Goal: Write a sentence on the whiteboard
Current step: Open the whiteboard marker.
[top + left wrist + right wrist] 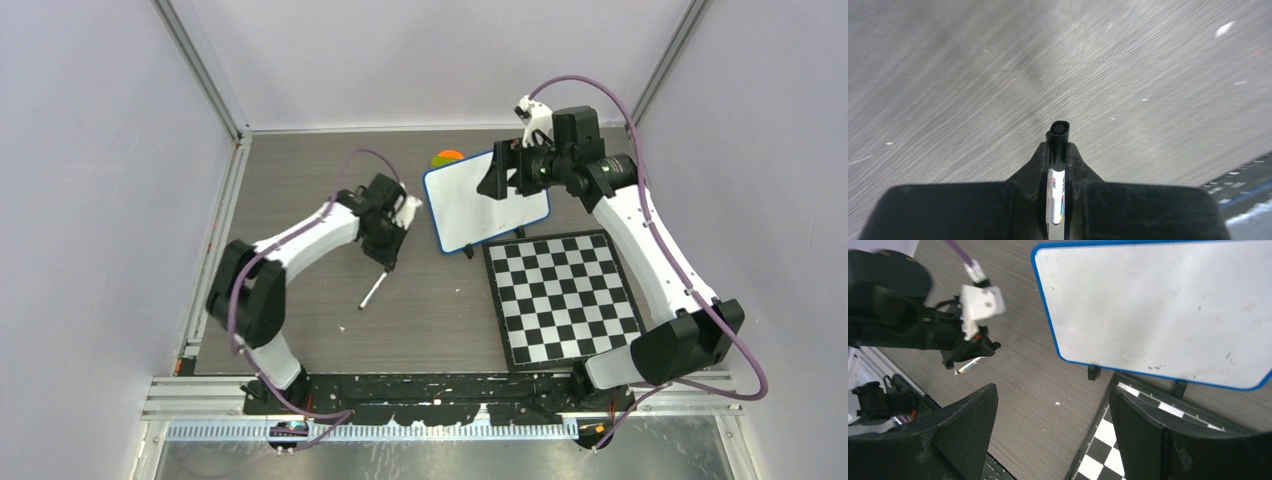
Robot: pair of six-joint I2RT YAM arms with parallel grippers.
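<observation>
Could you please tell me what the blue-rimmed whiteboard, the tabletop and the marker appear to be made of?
The small white rectangular whiteboard: apparently smooth coated sheet, faintly smudged, in a blue plastic-looking rim. The grey tabletop: probably matte wood-grain laminate, given its fine streaks. The slim black-capped marker: seemingly smooth plastic with a printed label.

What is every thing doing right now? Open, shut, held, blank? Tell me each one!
whiteboard: blank, no writing yet, standing on its feet.
marker: pinched in the left claw.
left claw: shut on the marker.
right claw: wide open, holding nothing.
checkered board: lying flat.
</observation>
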